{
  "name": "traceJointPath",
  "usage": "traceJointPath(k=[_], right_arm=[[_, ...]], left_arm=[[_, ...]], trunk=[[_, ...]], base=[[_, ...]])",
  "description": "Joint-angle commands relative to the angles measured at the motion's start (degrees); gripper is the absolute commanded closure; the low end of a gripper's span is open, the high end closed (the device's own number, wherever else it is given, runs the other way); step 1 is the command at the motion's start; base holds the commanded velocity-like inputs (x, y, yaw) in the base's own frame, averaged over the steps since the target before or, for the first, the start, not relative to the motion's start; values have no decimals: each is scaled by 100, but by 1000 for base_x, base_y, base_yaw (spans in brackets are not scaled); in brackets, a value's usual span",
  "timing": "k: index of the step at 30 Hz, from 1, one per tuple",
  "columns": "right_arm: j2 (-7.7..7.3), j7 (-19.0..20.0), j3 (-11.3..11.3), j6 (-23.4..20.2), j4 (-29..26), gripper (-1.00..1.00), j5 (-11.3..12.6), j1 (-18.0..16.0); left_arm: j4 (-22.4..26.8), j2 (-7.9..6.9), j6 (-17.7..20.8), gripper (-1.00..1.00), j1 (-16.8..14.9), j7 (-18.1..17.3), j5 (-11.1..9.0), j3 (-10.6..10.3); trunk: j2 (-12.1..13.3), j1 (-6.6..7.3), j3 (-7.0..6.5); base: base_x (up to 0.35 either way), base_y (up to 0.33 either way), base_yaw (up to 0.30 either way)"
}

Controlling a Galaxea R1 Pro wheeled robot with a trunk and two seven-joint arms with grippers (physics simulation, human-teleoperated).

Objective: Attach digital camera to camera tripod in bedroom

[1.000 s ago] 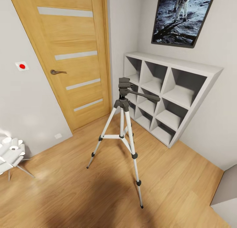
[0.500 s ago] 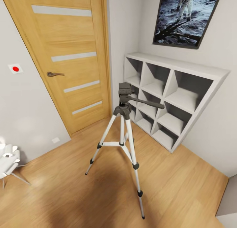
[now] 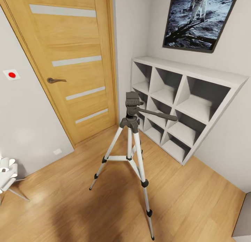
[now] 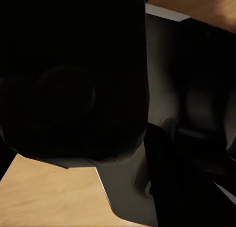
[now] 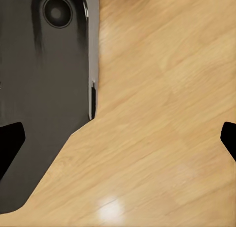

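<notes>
The camera tripod [image 3: 130,125] stands on the wood floor in the middle of the head view, silver legs spread, its dark grey head [image 3: 131,99] bare on top and its pan handle [image 3: 158,114] pointing right. A black, chunky body with a round bulge, the digital camera [image 4: 69,89], sits very close in the left wrist view; my left gripper's fingers are hidden by it. My right gripper [image 5: 119,141] is open over bare floor and a dark grey shape, with its fingertips [image 5: 10,143] at the frame's edges.
A wooden door [image 3: 69,60] is behind the tripod at left. White cube shelves [image 3: 181,105] line the right wall under a moon poster [image 3: 198,18]. A white wall plate with a red dot [image 3: 11,74] is at far left. A white object [image 3: 7,175] stands low left.
The whole head view has shifted: the door, wall plate and white object have slid left and the tripod sits lower in the frame. The tripod itself has not moved.
</notes>
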State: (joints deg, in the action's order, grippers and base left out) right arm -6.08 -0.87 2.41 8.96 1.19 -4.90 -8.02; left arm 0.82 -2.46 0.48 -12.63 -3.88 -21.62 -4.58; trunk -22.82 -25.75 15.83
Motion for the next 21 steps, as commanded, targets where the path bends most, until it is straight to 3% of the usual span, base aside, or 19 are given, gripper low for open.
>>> traceJointPath(k=[1, 8, 21], right_arm=[[0, -9, 25, 27, 13, -100, -50, -6], [12, -9, 15, 27, 13, -100, -40, -6], [27, -76, 14, 0, 13, -100, -30, -6]], left_arm=[[0, -1, 4, 100, -3, -8, -43, -48], [-3, -4, 4, 100, -3, -8, -38, -51], [-3, -3, 4, 100, -3, -8, -44, -51]], trunk=[[-9, -3, 9], [-9, -3, 9], [-9, -3, 9]], base=[[36, 0, 0], [131, 0, 0], [12, 0, 0]])
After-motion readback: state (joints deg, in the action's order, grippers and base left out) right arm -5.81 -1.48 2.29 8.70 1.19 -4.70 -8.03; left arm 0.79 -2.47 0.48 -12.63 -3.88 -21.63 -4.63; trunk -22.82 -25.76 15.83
